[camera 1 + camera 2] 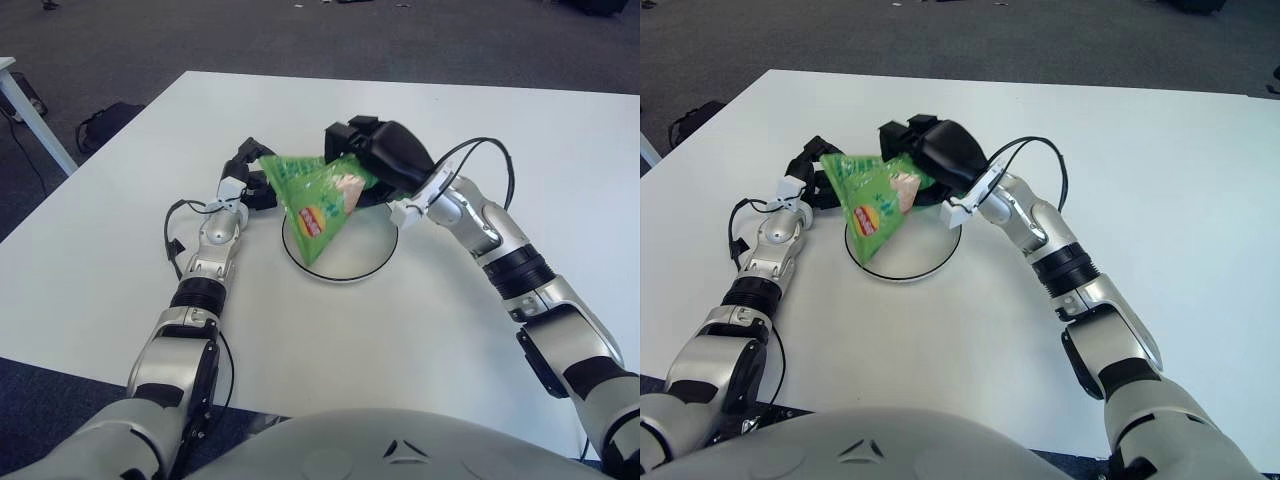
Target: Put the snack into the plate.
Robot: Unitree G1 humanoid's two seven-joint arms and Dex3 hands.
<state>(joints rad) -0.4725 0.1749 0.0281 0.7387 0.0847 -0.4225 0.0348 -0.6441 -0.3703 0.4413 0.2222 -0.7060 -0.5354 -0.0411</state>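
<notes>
One snack bag [315, 195], one plate [372, 252], one table [450, 330]

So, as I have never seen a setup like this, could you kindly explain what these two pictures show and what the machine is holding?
Both pictures come from one stereo camera in a humanoid robot's head, looking down at a white table; the left and right eye views show the same scene from places slightly apart. The grey curve at the bottom is the robot's own body, and the two silver arms are its arms, each ending in a three-finger hand. On the table lies a white plate with a dark rim. The right hand grips a green snack bag by its top, so the bag hangs tilted above the plate's left part. It looks not yet released. The left hand shows just left of the plate and holds nothing.
</notes>
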